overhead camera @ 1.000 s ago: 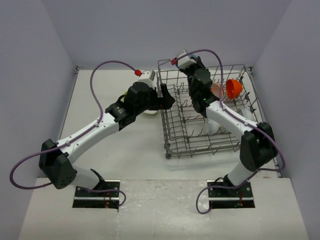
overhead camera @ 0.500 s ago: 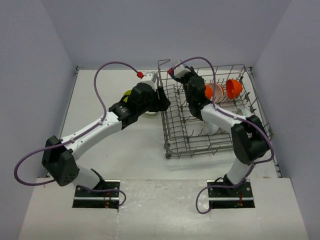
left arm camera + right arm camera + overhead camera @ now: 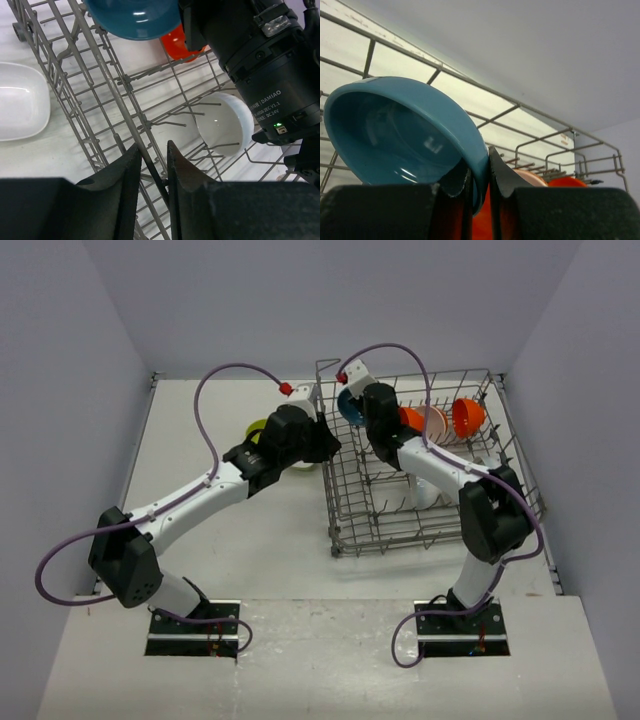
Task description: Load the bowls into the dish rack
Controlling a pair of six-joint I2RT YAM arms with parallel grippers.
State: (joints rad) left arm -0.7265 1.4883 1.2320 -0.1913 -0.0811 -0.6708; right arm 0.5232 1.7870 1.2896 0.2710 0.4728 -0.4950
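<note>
Blue bowl (image 3: 405,135) — rim pinched tight in my right claw (image 3: 480,162), held at the far-left end of the dish rack (image 3: 345,530), near the orange bowls (image 3: 467,415) standing inside. My left claw (image 3: 152,146) — jaws narrowly apart, astride a wire of the rack's left wall; contact not discernible.

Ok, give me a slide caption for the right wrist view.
Right gripper pinching the rim of the blue bowl, dish rack and orange bowl behind.
</note>
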